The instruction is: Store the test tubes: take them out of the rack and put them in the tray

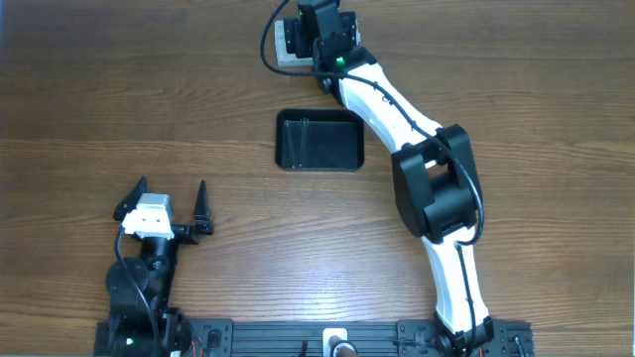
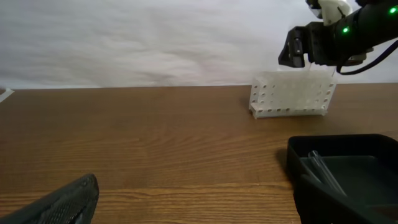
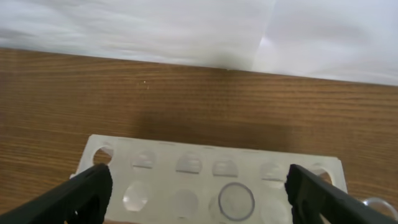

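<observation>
Nearest to me, on the left, the left gripper (image 1: pixel 169 196) is held well above the brown wooden table (image 1: pixel 89 89), well apart from everything else. Its dark fingers are spread wide with nothing between them.

Further out, about the middle of the table, lies the shallow black rectangular plastic tray (image 1: pixel 347 159). A few clear thin test tubes (image 2: pixel 323 171) already lie flat along its left side, so part of the job looks done.

At the far edge stands the white perforated plastic rack (image 2: pixel 291 94). The right arm, white with black joints, reaches all the way out to it. The right gripper (image 3: pixel 199 186) hangs just above the rack with its black fingers (image 3: pixel 84 193) held apart, both within the ends of the rack and gripping nothing. Looking down from that wrist, I can see the round rim of one clear tube (image 3: pixel 236 200) standing in a hole in the near row. Most of the other holes look empty, though I can't be sure of each one.

I'd judge this to be the reach for another tube. The next move calls for the gripper to centre over that rim, descend, close on the tube's top, lift it straight up clear of the rack, then carry it nearer to the tray.
</observation>
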Controlling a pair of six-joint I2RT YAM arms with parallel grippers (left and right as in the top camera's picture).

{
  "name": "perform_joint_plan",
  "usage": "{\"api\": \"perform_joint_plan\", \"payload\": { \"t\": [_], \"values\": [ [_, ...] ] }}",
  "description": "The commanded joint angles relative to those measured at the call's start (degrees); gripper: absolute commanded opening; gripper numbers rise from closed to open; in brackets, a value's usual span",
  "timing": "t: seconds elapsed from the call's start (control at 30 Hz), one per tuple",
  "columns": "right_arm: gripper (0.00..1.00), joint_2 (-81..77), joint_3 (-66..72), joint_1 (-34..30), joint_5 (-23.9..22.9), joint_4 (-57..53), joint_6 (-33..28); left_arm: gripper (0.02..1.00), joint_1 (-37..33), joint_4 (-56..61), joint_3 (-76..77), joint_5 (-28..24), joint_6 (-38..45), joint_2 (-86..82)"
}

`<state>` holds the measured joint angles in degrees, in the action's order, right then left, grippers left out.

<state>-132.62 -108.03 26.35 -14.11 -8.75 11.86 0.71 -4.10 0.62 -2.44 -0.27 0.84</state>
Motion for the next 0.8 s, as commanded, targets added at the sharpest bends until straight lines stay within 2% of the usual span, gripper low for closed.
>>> {"api": "perform_joint_plan", "payload": {
  "t": [0.03,0.2,0.37,0.47,0.8],
  "values": [
    [0.86,-1.3,-1.7,0.1,-1.0,0.9,0.3,1.0,-0.3,-0.2,-0.3,-0.7,-0.8,-0.5],
    [0.798,-2.3,-1.7,-0.2,-2.5,1.2,0.3,1.0,-0.3,-0.2,-0.3,-0.7,-0.8,-0.5],
    [0.621,-2.4,-1.7,-0.6,-2.5,1.2,0.3,0.998,-0.3,-0.2,-0.3,-0.7,-0.8,-0.5],
    [0.546,-2.4,-1.7,-0.8,-2.7,1.0,0.3,1.0,-0.3,-0.2,-0.3,-0.7,-0.8,-0.5],
    [0.47,-2.4,-1.7,-0.8,-4.0,0.1,0.3,0.996,-0.3,-0.2,-0.3,-0.7,-0.8,-0.5]
  ]
}}
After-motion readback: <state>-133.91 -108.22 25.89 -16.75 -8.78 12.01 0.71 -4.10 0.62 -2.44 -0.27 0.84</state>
